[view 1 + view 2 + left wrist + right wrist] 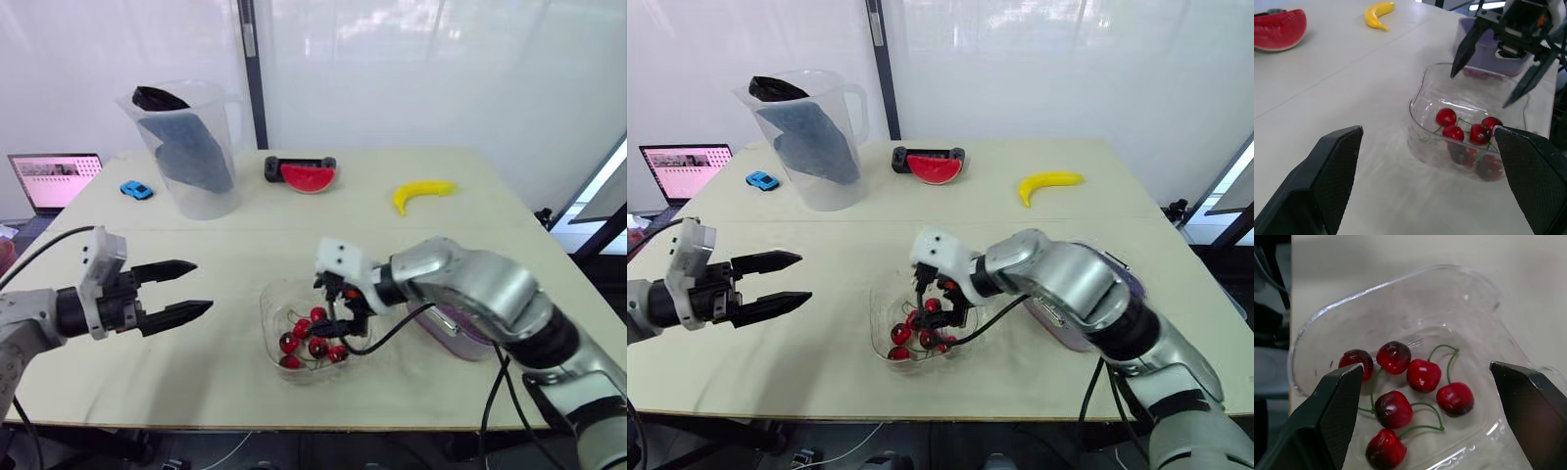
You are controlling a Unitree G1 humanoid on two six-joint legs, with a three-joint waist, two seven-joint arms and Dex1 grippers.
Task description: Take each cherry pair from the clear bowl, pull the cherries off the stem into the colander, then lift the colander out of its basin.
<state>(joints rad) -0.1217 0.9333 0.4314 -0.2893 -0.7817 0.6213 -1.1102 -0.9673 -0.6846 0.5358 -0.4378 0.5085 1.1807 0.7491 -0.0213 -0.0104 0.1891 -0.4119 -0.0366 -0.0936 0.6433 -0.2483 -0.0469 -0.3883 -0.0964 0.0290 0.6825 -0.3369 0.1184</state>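
Cherries [1423, 375]: six red ones with green stems lie loose on the floor of the clear bowl, several joined in pairs; none is gripped.
Clear bowl [268, 305]: stands on the table [245, 235] near its front edge, between the two arms.
Right gripper [1479, 90]: pointing down into the bowl, its two black fingers spread wide with one tip on either side of the cherry cluster; the tips are still well above the fruit and nothing is between them.
Left gripper [203, 286]: held above the table to the left of the bowl and apart from it, aimed toward the bowl, fingers parted and carrying nothing.
Lilac basin [468, 345]: sits just right of the bowl, largely hidden behind the right forearm; I cannot tell the colander from the basin around it.
Banana [423, 193]: lies at the far right of the table, well apart from the bowl.
Watermelon slice [309, 176]: at the far middle of the table, just in front of a black device [294, 162].
Clear pitcher [191, 147]: upright at the far left, with a dark cloth inside.
Blue toy car [136, 189]: just left of the pitcher.
Laptop [54, 179]: open beyond the table's left edge, screen lit.
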